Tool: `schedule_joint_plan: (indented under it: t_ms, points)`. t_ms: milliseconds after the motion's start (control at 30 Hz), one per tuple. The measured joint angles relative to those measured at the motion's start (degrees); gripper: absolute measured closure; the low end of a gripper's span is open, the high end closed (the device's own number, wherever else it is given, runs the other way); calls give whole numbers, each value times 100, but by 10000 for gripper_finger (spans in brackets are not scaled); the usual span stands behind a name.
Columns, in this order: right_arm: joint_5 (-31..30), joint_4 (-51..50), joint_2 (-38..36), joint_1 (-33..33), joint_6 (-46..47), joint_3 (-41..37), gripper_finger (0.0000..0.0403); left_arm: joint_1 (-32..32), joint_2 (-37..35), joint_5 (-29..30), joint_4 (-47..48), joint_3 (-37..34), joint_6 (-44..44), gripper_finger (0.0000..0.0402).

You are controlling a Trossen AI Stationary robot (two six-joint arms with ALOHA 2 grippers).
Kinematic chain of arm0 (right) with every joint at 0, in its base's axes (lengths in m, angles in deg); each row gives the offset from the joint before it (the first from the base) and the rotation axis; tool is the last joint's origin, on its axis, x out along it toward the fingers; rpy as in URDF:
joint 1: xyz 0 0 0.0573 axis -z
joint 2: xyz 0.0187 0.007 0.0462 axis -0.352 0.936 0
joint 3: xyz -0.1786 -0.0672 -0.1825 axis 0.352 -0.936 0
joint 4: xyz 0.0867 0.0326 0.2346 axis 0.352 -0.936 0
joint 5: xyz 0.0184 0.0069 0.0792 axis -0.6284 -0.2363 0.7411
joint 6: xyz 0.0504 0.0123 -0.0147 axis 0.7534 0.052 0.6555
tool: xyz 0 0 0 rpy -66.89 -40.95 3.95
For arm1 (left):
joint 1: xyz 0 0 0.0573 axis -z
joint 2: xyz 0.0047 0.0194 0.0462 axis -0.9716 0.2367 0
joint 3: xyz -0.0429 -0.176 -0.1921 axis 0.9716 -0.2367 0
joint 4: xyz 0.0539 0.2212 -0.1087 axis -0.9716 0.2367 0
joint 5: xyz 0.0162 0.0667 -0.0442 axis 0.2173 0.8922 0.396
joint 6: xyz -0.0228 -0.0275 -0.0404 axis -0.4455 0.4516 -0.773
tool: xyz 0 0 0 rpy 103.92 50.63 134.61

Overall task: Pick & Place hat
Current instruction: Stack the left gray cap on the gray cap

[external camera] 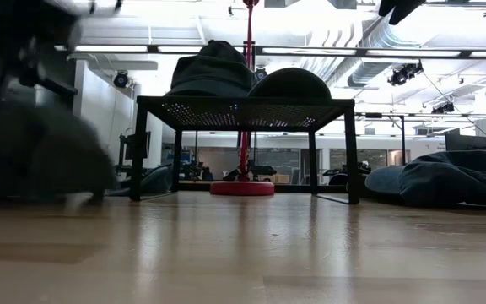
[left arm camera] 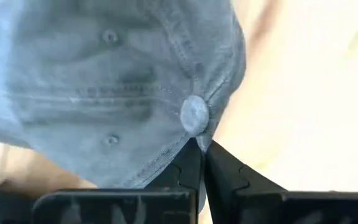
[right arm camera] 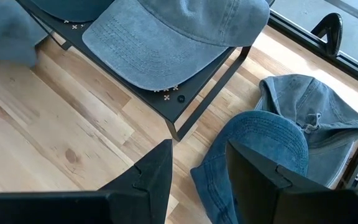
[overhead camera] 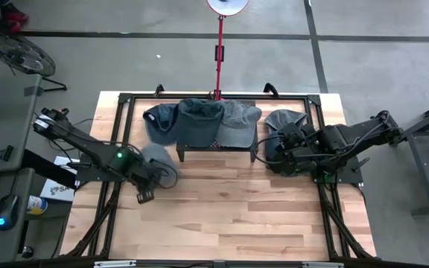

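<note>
Denim caps [overhead camera: 203, 123] crowding black rack [overhead camera: 216, 147]

Grey concrete floor [overhead camera: 363, 67] crossed by dark lines; bright ceiling strip lights [external camera: 125, 49].

I am looking at a lab or workshop hall — grey concrete floor [overhead camera: 162, 67] around my wooden table [overhead camera: 222, 216], exposed ceiling ducts [external camera: 378, 42], strip lights — plainly no home.
</note>
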Motion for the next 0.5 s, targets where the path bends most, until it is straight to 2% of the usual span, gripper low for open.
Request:
schedule_joint_plan:
  t_ms: [100, 200, 333, 500]
  points:
    - [0, 0, 2, 0, 0, 0, 261, 0, -13, -15, -10, 721, -312, 398]
    - [-2, 0, 2, 0, -28, 0, 261, 0, -13, 84, -90, 1345, -996, 398]
    - [-28, 11, 1, 0, -45, 0, 261, 0, -16, 658, -699, 1902, -1495, 399]
    - [-55, 445, 2, 0, -402, 0, 261, -2, -8, 1572, -2027, 2143, -1565, 400]
